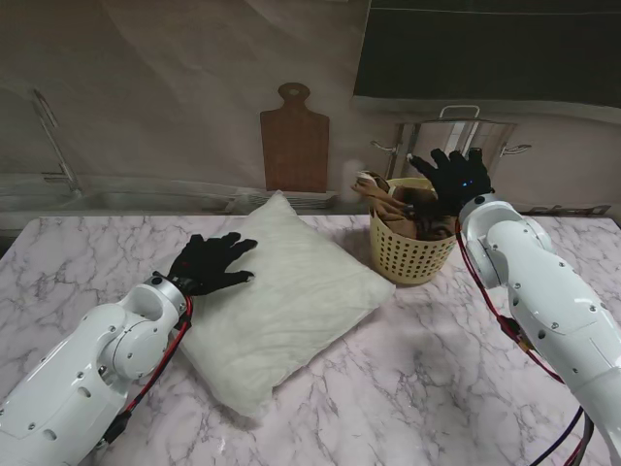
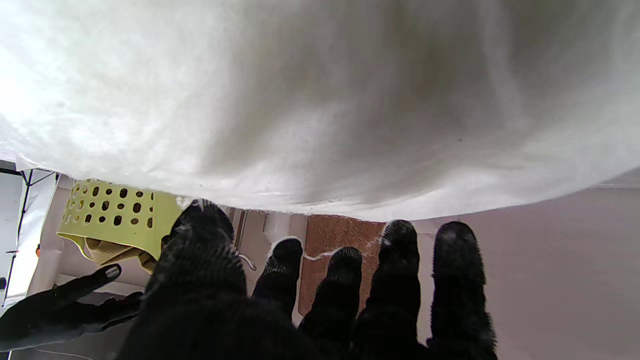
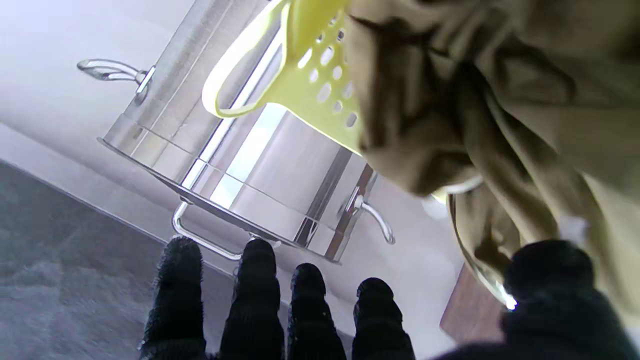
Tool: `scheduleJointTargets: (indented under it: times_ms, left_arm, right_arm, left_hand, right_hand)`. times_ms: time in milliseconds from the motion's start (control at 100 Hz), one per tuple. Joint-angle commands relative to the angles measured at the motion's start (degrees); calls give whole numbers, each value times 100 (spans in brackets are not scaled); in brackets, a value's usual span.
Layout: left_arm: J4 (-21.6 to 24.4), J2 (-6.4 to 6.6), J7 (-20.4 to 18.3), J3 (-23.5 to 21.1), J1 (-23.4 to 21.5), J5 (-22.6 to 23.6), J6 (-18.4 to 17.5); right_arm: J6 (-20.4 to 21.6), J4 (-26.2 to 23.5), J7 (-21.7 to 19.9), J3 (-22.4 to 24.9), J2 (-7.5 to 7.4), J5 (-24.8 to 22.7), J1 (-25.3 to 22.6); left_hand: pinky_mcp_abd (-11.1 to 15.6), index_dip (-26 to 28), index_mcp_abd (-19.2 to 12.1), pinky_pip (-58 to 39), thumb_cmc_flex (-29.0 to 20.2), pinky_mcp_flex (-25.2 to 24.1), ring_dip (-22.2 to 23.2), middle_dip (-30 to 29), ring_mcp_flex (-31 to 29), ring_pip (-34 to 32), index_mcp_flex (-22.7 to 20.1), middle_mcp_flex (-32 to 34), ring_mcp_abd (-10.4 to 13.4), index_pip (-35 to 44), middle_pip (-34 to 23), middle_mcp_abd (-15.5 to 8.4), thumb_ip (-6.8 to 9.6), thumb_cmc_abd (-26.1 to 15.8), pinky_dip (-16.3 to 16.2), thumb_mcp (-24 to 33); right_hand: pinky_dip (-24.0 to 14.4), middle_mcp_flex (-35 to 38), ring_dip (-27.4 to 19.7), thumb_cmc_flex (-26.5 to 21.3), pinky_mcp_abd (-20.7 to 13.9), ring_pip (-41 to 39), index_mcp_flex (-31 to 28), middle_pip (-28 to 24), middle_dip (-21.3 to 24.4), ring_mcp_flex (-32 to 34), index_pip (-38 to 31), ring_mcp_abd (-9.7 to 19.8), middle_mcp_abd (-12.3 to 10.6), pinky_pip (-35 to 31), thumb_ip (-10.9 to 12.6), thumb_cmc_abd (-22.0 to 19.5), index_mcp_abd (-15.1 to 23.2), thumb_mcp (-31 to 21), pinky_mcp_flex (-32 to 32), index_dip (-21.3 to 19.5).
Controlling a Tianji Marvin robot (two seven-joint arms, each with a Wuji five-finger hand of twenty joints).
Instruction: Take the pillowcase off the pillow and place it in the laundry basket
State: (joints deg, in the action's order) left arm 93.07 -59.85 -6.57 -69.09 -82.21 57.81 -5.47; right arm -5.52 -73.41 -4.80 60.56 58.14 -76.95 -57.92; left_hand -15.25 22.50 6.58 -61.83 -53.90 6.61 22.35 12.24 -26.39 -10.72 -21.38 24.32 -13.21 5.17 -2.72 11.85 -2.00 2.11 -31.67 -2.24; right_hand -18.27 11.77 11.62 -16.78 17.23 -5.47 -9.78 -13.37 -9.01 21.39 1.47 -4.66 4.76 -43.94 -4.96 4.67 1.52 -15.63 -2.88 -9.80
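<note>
A bare white pillow (image 1: 281,296) lies on the marble table, left of centre; it fills the left wrist view (image 2: 320,100). My left hand (image 1: 209,262) hovers just above its left corner, fingers (image 2: 400,260) spread, holding nothing. The tan pillowcase (image 1: 398,209) sits bunched inside the yellow laundry basket (image 1: 408,254), seen close in the right wrist view (image 3: 500,90). My right hand (image 1: 454,180) hovers just over the basket's right rim, fingers (image 3: 260,300) apart and empty.
A steel stockpot (image 1: 456,141) stands behind the basket, large in the right wrist view (image 3: 240,165). A wooden cutting board (image 1: 294,141) leans on the back wall. A sink and tap (image 1: 58,165) lie far left.
</note>
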Motion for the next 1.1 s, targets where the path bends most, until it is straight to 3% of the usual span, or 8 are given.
scheduleJointTargets:
  times_ms: [0, 70, 100, 400, 610, 920, 1000, 1090]
  left_arm:
    - [46, -3, -63, -6, -12, 5, -15]
    - [69, -10, -28, -29, -30, -12, -15]
    - [79, -16, -1, -41, -39, -35, -14]
    - [191, -252, 1027, -181, -231, -932, -149]
    - [264, -437, 1709, -282, -484, -1592, -534]
    - [277, -611, 2148, -223, -759, -2347, -1063]
    - [187, -638, 2226, -107, -726, -2397, -973]
    - [-23, -674, 2214, 40, -669, -2635, -865]
  right_arm:
    - [52, -194, -119, 103, 0, -15, -83]
    - [120, -441, -158, 322, 23, 59, -251]
    - [145, -567, -142, 425, 36, 102, -336]
    - [103, -2283, 186, 1378, 290, 1499, -1612]
    - [476, -3101, 917, 1642, 426, 2025, -2594]
    - [918, -3003, 2181, 1311, 618, 2581, -3558]
    - [856, -2855, 2343, 1137, 682, 2894, -3660]
    - [785, -2581, 2480, 936, 726, 3075, -3718]
  left_hand:
    - [-125, -121, 76, 2588, -117, -48, 40, 39, 9, -22, 8, -116, -86, -30, 56, 42, 108, -378, -63, 30]
    - [-119, -120, 76, 2589, -101, -54, 39, 44, 19, -17, 4, -75, -83, -27, 41, 37, 106, -382, -62, 26]
    - [-127, -118, 75, 2590, -93, -56, 36, 48, 23, -13, -11, -48, -75, -21, 32, 27, 105, -380, -61, 23]
    - [-156, -50, 75, 2552, -108, -57, 41, 95, 85, -11, -338, 124, -54, 129, -31, -3, 95, -392, -79, 31]
    - [-172, 39, 86, 2412, -240, -31, 91, 201, 7, -84, -575, 300, -55, 255, -129, -4, 95, -460, -144, 60]
    - [-109, 463, 148, 2148, -506, -45, 336, 1064, -133, -272, -684, 744, -57, 324, -675, -11, 55, -595, -213, 13]
    - [-29, 528, 207, 1944, -468, 4, 1333, 2565, -344, -980, -756, 832, -25, 375, -1568, -121, 56, -594, -297, 12]
    - [13, 463, 216, 1834, -411, 4, 2003, 3180, -309, -1353, -784, 676, -4, 352, -2014, -138, 68, -598, -338, 15]
  right_hand:
    - [-1, -57, 17, -805, 264, 204, 83, 60, 12, -128, 3, -178, 171, 175, 189, -494, -175, 626, 124, -243]
    - [-67, 41, 20, -1247, 255, 191, 126, -13, -12, -4, -227, -181, 158, 161, 285, -346, -82, 696, -36, -1222]
    - [-74, 104, 23, -1295, 256, 181, 59, -37, -20, 30, -273, -181, 147, 148, 292, -330, -54, 680, -70, -1284]
    - [-101, 637, 60, -1252, 309, 94, -508, -67, -30, 291, -648, -242, 124, 70, 319, -91, 102, 620, -202, -1498]
    - [-115, 844, 91, -1190, 319, 69, -612, -45, -29, 410, -737, -246, 92, 47, 315, -85, 111, 541, -283, -1504]
    - [-167, 1012, 133, -1122, 305, 40, -753, -105, -87, 527, -944, -150, -35, -29, 301, -103, 118, 416, -365, -1526]
    - [-158, 981, 130, -1111, 286, 58, -732, -107, -95, 487, -972, -129, -59, 6, 294, -131, 91, 403, -320, -1528]
    - [-156, 945, 133, -1103, 247, 70, -706, -119, -108, 446, -1011, -92, -115, 49, 282, -171, 97, 406, -293, -1535]
